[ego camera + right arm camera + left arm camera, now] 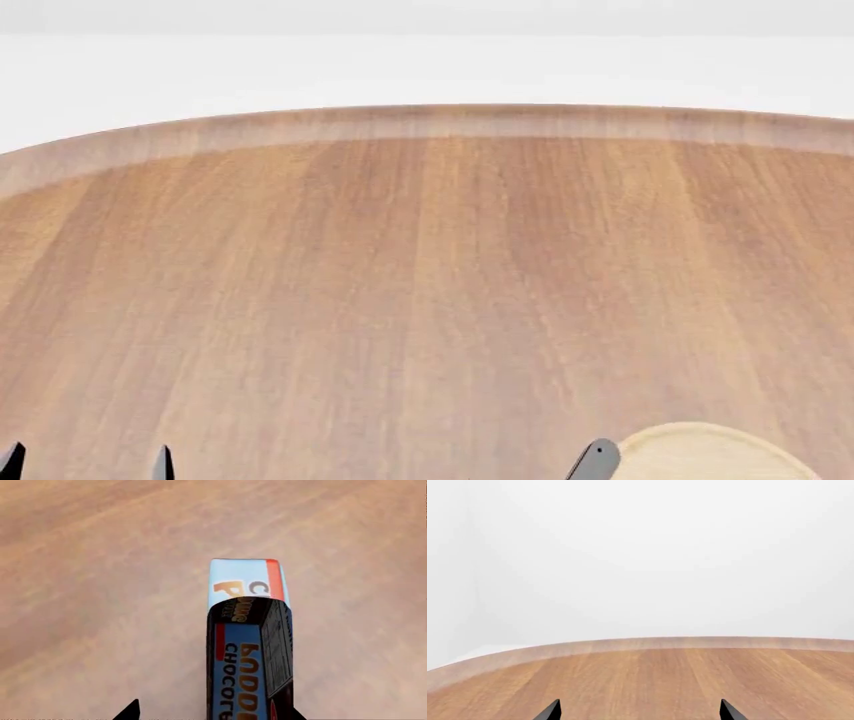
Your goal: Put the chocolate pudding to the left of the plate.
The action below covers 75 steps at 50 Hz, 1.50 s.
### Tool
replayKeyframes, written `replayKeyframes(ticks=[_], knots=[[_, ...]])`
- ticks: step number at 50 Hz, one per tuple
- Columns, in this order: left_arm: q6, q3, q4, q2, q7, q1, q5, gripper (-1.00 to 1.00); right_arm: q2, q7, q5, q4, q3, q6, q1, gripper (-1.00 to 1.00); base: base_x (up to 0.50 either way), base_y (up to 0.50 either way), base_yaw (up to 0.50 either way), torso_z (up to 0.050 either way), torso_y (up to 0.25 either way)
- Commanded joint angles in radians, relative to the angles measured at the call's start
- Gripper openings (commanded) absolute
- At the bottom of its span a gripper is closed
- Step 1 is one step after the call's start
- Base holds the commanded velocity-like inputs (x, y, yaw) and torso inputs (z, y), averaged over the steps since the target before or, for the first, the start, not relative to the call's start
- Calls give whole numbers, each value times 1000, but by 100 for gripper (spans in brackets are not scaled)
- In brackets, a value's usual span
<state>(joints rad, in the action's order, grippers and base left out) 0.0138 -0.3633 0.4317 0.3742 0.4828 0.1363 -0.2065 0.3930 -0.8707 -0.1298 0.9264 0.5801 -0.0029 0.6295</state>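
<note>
Right gripper is open at the chocolate pudding box, over the wooden table. Left gripper is hovering spread over bare tabletop. Plate is peeking in beside a right fingertip.

Your chocolate pudding appears only in the right wrist view: a narrow rectangular box with a light blue face bearing a red stripe and orange-and-brown lettering, a dark brown end, and blue labelling reading "CHOCO" along its length. It sits over bare wooden tabletop; you cannot tell whether it touches the wood. Your plate, a pale tan wooden disc with a raised rim, lies flat at the table's near edge, toward the right.
</note>
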Motion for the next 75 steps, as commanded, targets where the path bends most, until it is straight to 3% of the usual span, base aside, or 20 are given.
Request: replayKeyframes(ticks=[1, 12, 27, 36, 41, 49, 55, 69, 70, 75], knots=[[-2, -3, 2, 2, 3, -1, -1, 100, 13, 1, -3, -40, -1, 17, -12, 100, 0, 0, 0, 0, 0], [1, -4, 3, 6, 6, 1, 0, 100, 13, 6, -3, -26, -1, 7, -9, 100, 0, 0, 0, 0, 0], [1, -6, 1, 9, 8, -3, -4, 100, 100, 41, -36, -312, -33, 166, -54, 100, 0, 0, 0, 0, 0], [0, -9, 1, 11, 10, -4, -4, 100, 121, 50, -40, -373, -38, 199, -60, 100, 0, 0, 0, 0, 0], [-2, -11, 4, 11, 11, -4, -3, 100, 149, 61, -52, -462, -50, 239, -75, 100, 0, 0, 0, 0, 0], [1, -14, -1, 11, 12, -5, -4, 100, 238, 113, -111, -784, -117, 354, -129, 100, 0, 0, 0, 0, 0], [-1, -13, 3, 15, 10, -4, -14, 100, 279, 208, -162, -1038, -194, 433, -188, 100, 0, 0, 0, 0, 0], [-9, -15, 14, 25, 26, -6, 17, 100, 216, 584, -175, -1398, -374, 589, -379, 100, 0, 0, 0, 0, 0], [-9, -17, 27, 28, 30, 0, 28, 100, 202, 674, -98, -1417, -364, 601, -395, 100, 0, 0, 0, 0, 0], [-7, -12, 61, 41, 41, 19, 38, 100, 166, 805, -23, -1492, -381, 561, -498, 100, 0, 0, 0, 0, 0]])
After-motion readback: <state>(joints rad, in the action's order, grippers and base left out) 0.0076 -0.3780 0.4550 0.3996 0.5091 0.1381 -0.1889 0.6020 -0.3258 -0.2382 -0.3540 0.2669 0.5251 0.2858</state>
